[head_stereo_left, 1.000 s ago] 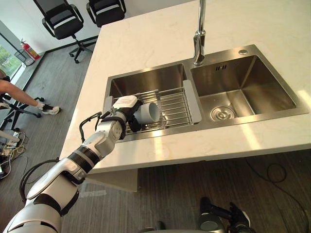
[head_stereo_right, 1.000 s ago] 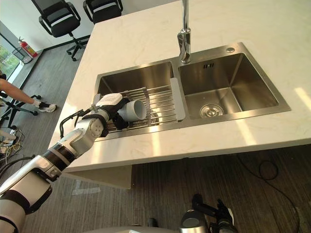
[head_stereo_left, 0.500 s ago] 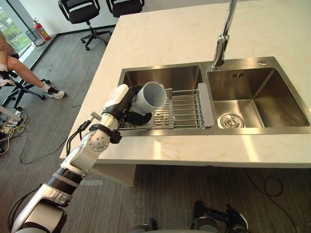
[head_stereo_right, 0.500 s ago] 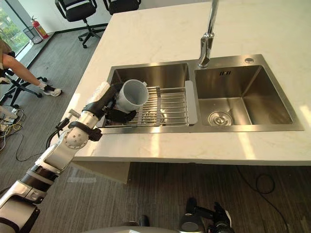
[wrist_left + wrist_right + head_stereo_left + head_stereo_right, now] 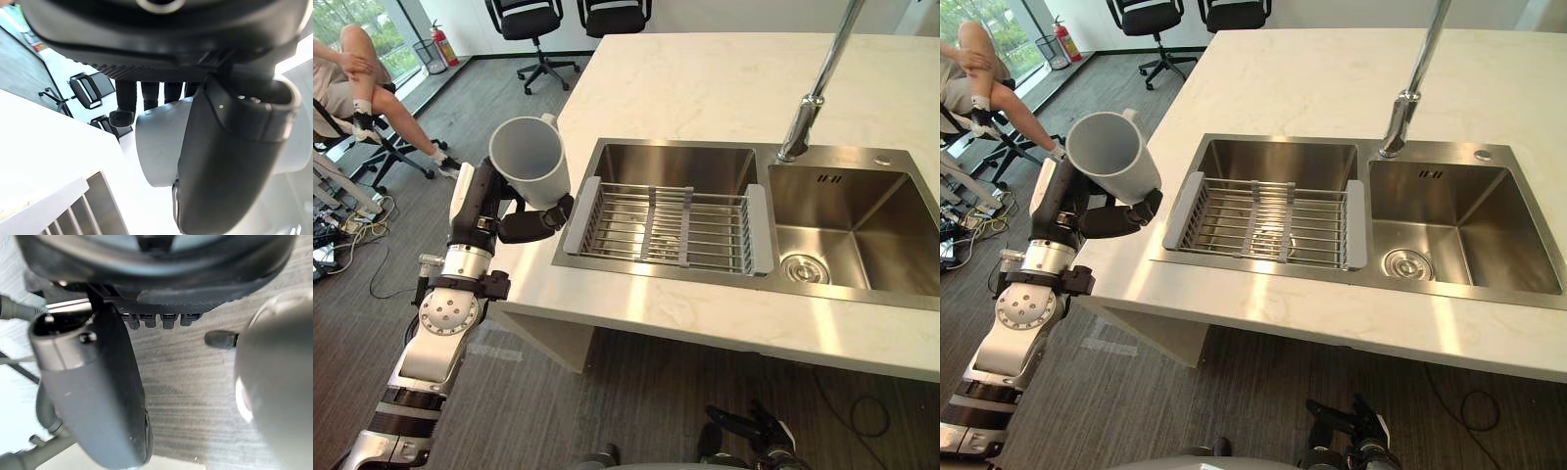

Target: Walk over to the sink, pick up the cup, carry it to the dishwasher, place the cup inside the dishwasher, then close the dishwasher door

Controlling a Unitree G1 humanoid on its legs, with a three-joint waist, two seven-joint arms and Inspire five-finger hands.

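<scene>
Left hand [image 5: 527, 224] grips the cup [image 5: 530, 160], raised left of the sink [image 5: 675, 164]; right hand [image 5: 100, 396] over floor [image 5: 195, 396], grip unclear.

Daylit scene. Light enters through the window [image 5: 352, 10] beyond the left hand [image 5: 499, 211] and pales the rim of the cup [image 5: 530, 162] it grips. Glare patches mark the countertop [image 5: 636, 304] edge beside the hand. The floor [image 5: 636, 392] under the overhang lies in shadow. In the left wrist view, the backdrop past the hand is washed white.
</scene>
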